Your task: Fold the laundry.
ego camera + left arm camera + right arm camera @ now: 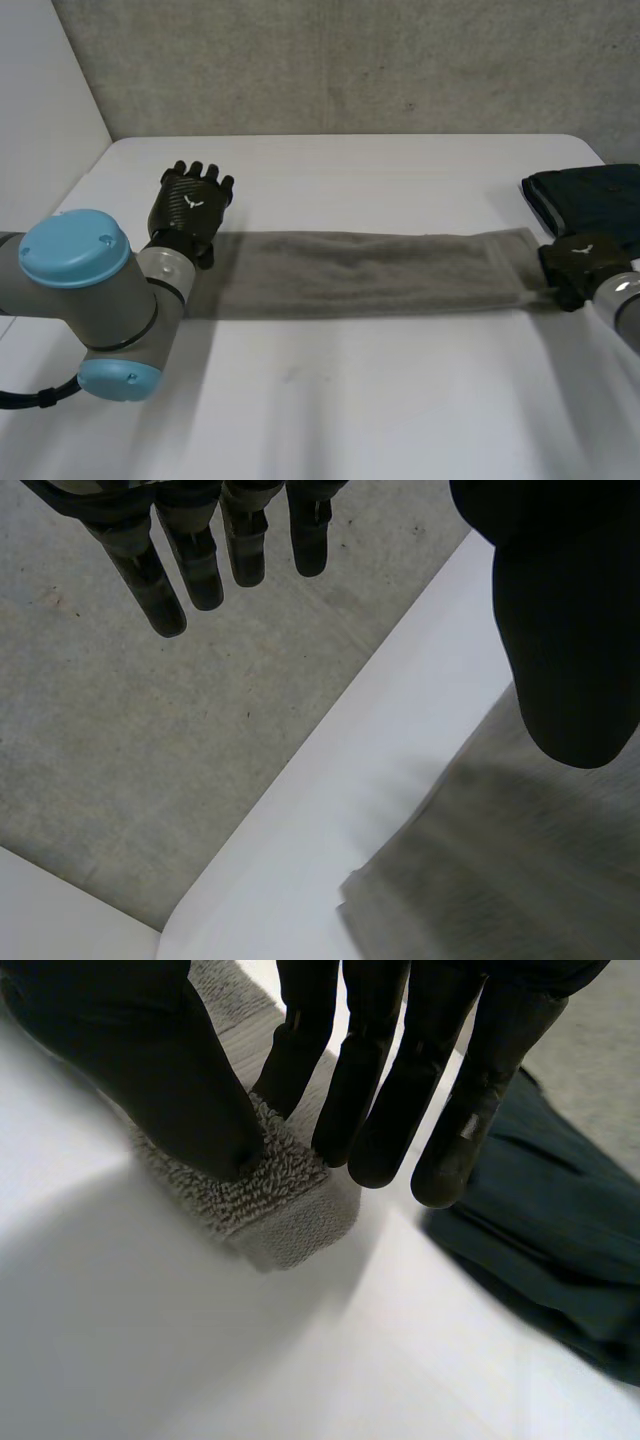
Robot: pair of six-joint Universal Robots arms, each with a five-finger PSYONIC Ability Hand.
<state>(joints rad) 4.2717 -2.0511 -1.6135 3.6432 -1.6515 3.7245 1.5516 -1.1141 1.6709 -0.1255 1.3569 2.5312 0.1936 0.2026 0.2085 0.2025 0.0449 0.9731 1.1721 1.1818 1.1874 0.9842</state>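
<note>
Lengthwise, the grey towel (360, 270) runs from left to right across the table; the right hand (580, 262) pinches its right-end corner; the left hand (190, 205), fingers straight and spread, hovers over the opposite end.

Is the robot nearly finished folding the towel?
Partway. The grey towel already looks folded into a long strip. The right hand pinches one end; the left hand is open by the other. Still left: folding the strip shorter, perhaps the dark cloth beside it.
</note>
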